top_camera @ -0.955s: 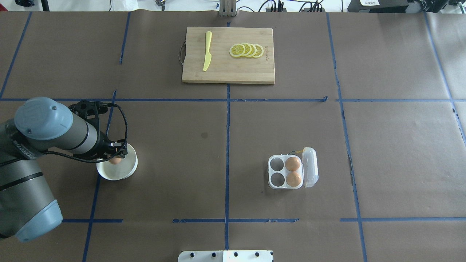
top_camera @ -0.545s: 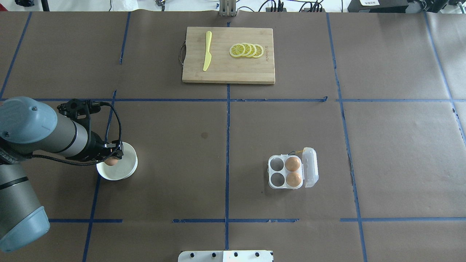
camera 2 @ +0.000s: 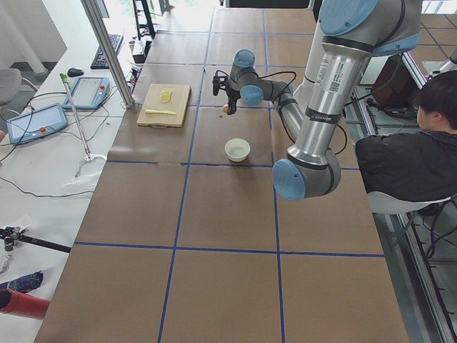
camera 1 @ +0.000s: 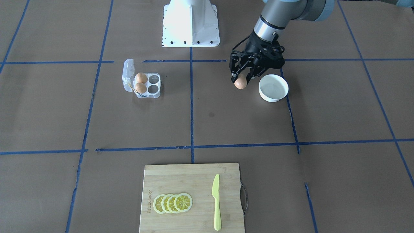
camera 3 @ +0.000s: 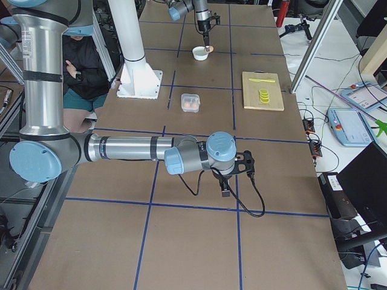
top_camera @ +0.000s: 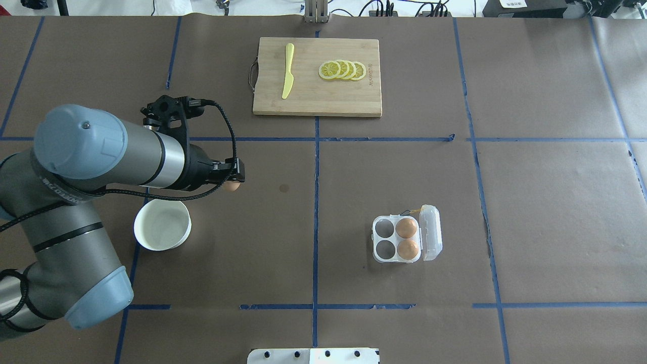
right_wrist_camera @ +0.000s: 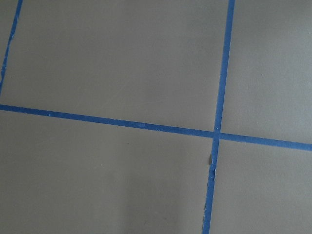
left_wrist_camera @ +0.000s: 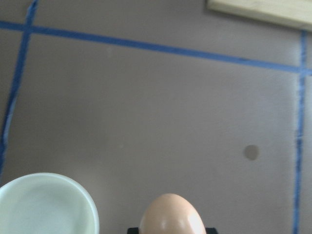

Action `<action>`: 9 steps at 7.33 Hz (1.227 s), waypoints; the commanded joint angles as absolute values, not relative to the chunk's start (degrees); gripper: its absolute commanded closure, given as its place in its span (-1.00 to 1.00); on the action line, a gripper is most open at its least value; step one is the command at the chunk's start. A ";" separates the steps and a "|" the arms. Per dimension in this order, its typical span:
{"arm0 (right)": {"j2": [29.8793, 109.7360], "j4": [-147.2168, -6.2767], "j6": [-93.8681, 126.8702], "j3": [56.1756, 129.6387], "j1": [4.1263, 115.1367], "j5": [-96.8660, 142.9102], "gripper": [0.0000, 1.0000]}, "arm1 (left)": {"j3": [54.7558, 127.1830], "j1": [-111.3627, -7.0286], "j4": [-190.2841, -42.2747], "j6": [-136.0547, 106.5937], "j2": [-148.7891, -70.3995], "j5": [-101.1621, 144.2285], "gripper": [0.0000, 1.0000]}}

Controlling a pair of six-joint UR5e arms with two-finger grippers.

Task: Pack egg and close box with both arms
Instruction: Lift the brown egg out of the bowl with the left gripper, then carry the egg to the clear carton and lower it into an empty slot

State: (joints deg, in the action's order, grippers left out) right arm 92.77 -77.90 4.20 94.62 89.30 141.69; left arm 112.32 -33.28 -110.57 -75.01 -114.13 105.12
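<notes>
My left gripper (camera 1: 239, 78) is shut on an orange-brown egg (camera 1: 240, 84) and holds it above the table, just clear of the white bowl (camera 1: 273, 88). The egg also shows in the overhead view (top_camera: 232, 186) and the left wrist view (left_wrist_camera: 172, 217). The clear box (top_camera: 385, 238) sits open at the right of centre, with two eggs (top_camera: 406, 228) in the cells beside its raised lid (top_camera: 431, 232) and two cells empty. My right gripper (camera 3: 225, 192) shows only in the exterior right view, high over bare table; I cannot tell if it is open or shut.
The white bowl (top_camera: 162, 225) is empty, below and left of the held egg. A wooden cutting board (top_camera: 317, 96) with a yellow knife (top_camera: 287, 71) and lemon slices (top_camera: 342, 70) lies at the far side. Blue tape lines grid the brown table.
My left gripper has lifted the egg out of the white bowl and carried it up and to the right, toward the table's middle. The bowl is now empty. The box has not moved.
</notes>
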 commanded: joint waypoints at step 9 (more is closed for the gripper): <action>93.87 -77.70 4.31 94.13 89.30 143.09 -1.00 | 75.97 -20.31 -148.54 -62.40 -137.44 97.92 1.00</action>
